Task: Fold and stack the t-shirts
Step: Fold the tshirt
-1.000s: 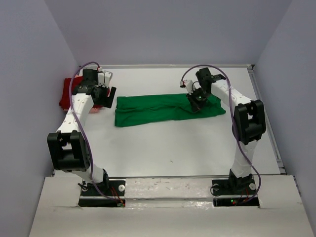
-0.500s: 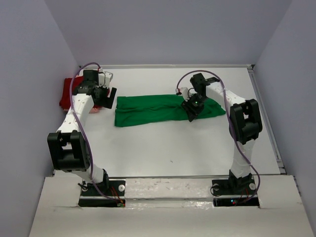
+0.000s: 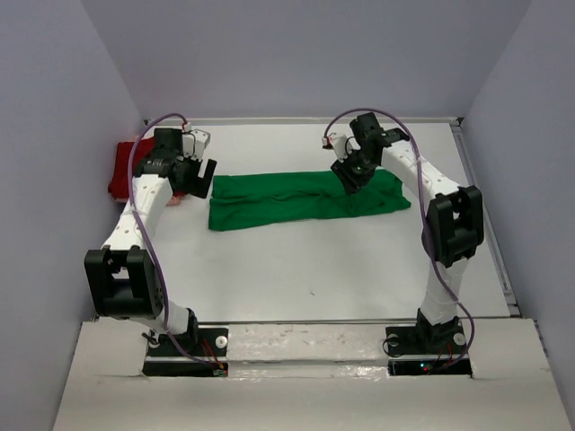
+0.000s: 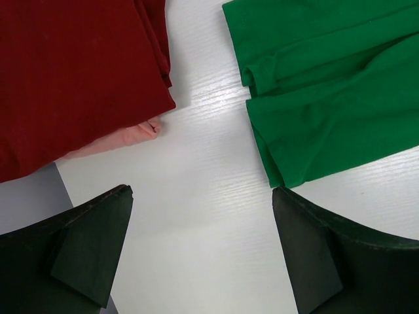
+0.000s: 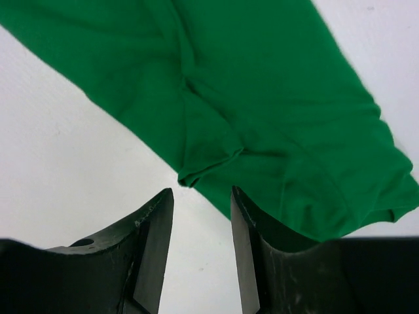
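Note:
The bright green t-shirt [image 3: 296, 199] [image 5: 262, 98] lies flat in a long folded strip across the middle of the table. Above its right part, near the front edge, hovers my right gripper [image 3: 349, 175] [image 5: 201, 193], part open, with only bare table between its fingers. A rumpled fold of green cloth lies just ahead of the tips. The dark red t-shirt [image 3: 121, 171] [image 4: 65, 78] sits folded at the far left on the pale pink t-shirt [image 4: 124, 139], of which only an edge shows. My left gripper [image 3: 202, 178] [image 4: 201, 196] is wide open over the bare gap between the red pile and the green shirt's left end [image 4: 327, 98].
Grey walls close in the white table [image 3: 314, 260] on the left, back and right. The left wall stands right behind the red pile. A raised rail [image 3: 485, 206] runs along the table's right edge.
My right gripper has opened, let go of the green shirt and lifted back toward the shirt's far edge. The left gripper has shifted slightly right, still open.

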`<act>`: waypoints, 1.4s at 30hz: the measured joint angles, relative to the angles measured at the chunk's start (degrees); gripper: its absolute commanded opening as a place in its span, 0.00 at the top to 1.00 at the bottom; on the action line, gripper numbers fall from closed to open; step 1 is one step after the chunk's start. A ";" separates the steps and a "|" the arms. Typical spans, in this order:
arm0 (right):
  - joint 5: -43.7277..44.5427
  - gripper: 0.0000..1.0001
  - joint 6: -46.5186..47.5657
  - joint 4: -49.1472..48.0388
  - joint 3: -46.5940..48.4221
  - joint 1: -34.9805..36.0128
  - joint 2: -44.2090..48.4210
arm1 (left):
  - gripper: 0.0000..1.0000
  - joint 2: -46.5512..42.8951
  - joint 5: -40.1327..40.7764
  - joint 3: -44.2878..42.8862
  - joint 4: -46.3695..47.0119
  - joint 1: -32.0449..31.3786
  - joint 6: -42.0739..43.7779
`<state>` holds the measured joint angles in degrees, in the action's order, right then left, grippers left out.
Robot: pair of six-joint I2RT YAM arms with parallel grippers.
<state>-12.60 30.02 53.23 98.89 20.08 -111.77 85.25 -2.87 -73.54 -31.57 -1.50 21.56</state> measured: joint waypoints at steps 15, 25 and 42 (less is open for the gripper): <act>-1.11 0.55 -0.92 -1.49 3.82 0.00 -9.44 | 0.01 -0.50 0.15 1.60 0.09 0.00 0.02; 0.72 0.44 -0.94 -3.96 2.93 0.00 -9.38 | 0.01 -0.52 0.13 1.60 0.09 0.00 0.00; 4.35 0.45 -1.20 -7.43 -0.39 0.00 -9.20 | 0.01 -0.52 0.11 1.60 0.09 0.00 0.00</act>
<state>-8.25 28.82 45.80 98.50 20.08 -120.97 84.73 -2.76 -71.94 -31.48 -1.50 21.56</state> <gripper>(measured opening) 0.558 0.989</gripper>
